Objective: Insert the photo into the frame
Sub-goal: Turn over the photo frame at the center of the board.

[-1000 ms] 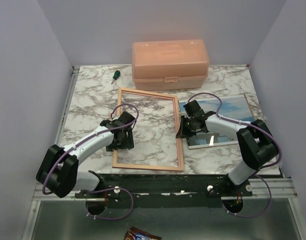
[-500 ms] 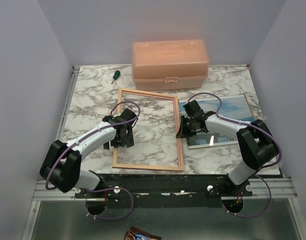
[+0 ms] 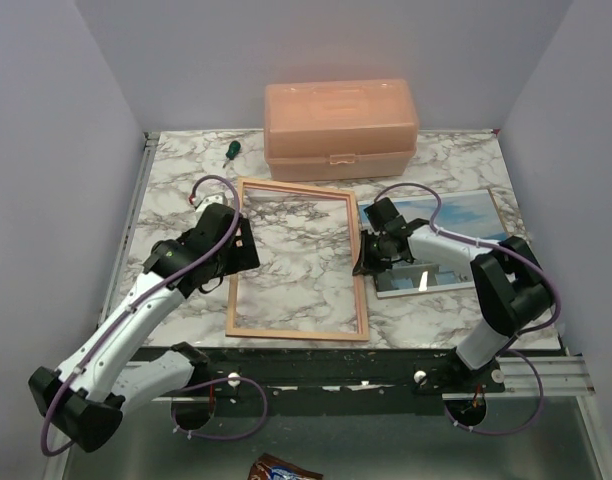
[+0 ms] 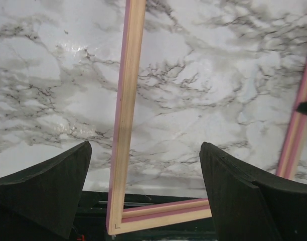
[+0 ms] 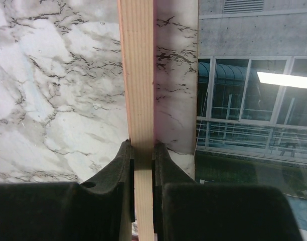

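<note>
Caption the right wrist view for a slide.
Right gripper pinching the frame rail over the marble table, photo alongside.

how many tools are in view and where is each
2. The left tool hovers open above the left rail of the frame. The right tool is shut on the frame's right rail. None seems hidden.

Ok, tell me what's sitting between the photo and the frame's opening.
The right gripper is shut on the frame at its right bar, and its arm lies across the photo, which rests flat on the table just right of that bar. Nothing else visible sits between them or inside the opening.
</note>
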Motion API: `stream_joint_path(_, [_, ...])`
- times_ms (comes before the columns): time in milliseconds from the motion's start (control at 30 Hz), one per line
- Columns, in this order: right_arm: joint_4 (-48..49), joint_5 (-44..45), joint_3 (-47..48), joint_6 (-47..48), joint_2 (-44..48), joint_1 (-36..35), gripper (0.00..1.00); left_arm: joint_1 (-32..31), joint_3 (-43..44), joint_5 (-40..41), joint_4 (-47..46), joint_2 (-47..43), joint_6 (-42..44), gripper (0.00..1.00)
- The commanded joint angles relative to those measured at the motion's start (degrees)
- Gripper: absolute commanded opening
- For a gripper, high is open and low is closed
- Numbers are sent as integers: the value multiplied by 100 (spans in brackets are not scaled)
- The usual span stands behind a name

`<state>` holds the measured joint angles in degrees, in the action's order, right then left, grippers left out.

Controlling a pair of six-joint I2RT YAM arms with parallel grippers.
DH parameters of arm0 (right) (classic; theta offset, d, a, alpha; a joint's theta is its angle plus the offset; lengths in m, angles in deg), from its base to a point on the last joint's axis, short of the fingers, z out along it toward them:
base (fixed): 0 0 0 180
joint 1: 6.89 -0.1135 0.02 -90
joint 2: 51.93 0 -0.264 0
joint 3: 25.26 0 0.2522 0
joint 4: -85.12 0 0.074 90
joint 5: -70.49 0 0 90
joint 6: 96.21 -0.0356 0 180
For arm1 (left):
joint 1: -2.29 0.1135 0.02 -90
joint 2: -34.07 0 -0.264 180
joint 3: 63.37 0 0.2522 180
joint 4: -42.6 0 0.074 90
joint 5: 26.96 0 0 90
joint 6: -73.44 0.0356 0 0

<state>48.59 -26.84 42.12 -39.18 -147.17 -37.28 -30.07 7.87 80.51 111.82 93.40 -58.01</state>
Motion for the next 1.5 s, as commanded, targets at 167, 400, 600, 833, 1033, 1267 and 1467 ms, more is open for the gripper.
stream_joint_path(167, [-193, 59, 422, -227, -298, -200, 0, -7, 136, -1316, -648, -1116, 274, 91])
stream_joint_path(400, [-159, 81, 619, -344, -506, -352, 1, -7, -212, -1739, -999, -1180, 134, 91])
stream_joint_path(600, [-223, 102, 793, -412, -611, -449, 10, -16, -497, -2046, -1177, -1143, 52, 92])
stream_joint_path(833, [-255, 140, 781, -469, -579, -476, 18, -8, -649, -2091, -1256, -1134, 38, 92])
stream_joint_path(1033, [-316, 232, 747, -500, -541, -481, 19, -10, -753, -2151, -1339, -1071, 49, 92])
stream_joint_path(1267, [-400, 337, 651, -518, -403, -493, 19, -14, -848, -2271, -1476, -1005, 36, 92])
stream_joint_path(1467, [-437, 417, 596, -534, -302, -519, 28, -21, -917, -2362, -1604, -941, 8, 92])
